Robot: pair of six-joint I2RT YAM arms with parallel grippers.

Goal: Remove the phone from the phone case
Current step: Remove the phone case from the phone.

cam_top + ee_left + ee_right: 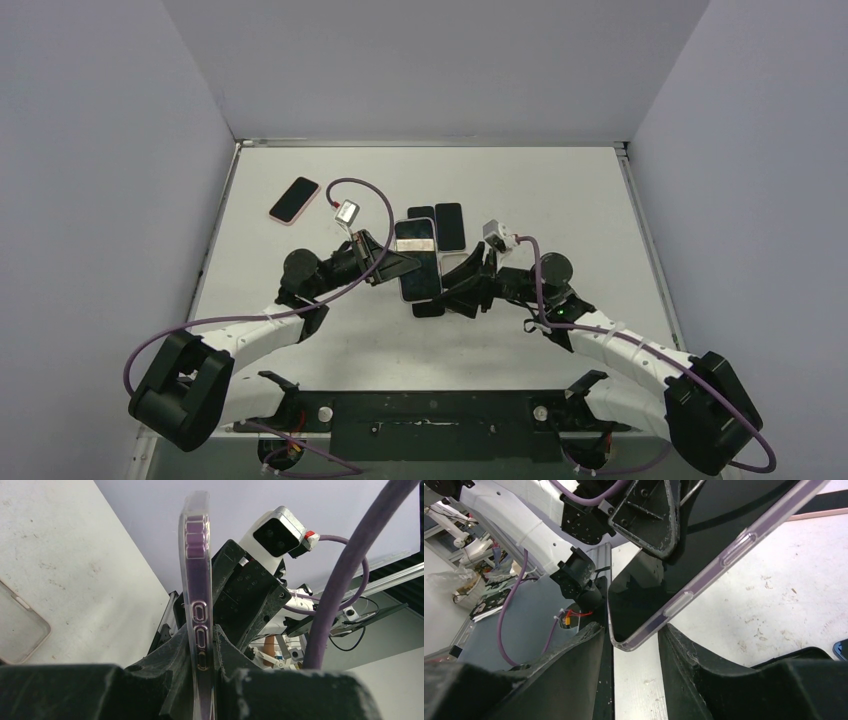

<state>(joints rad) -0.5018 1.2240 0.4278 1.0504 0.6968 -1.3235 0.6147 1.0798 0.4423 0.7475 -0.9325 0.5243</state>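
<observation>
A phone with a dark screen, in a clear purple-tinted phone case, hangs above the table's middle. My left gripper is shut on it from the left; the left wrist view shows the case edge-on between the fingers. My right gripper comes from the right and is open. In the right wrist view a lower corner of the case sits between its fingertips, with the phone slanting across them. The left gripper's finger presses on the screen.
A phone in a pink case lies at the back left, and an empty pale case lies near the middle of the table. Two dark phones lie behind the held one, and another dark one lies under it.
</observation>
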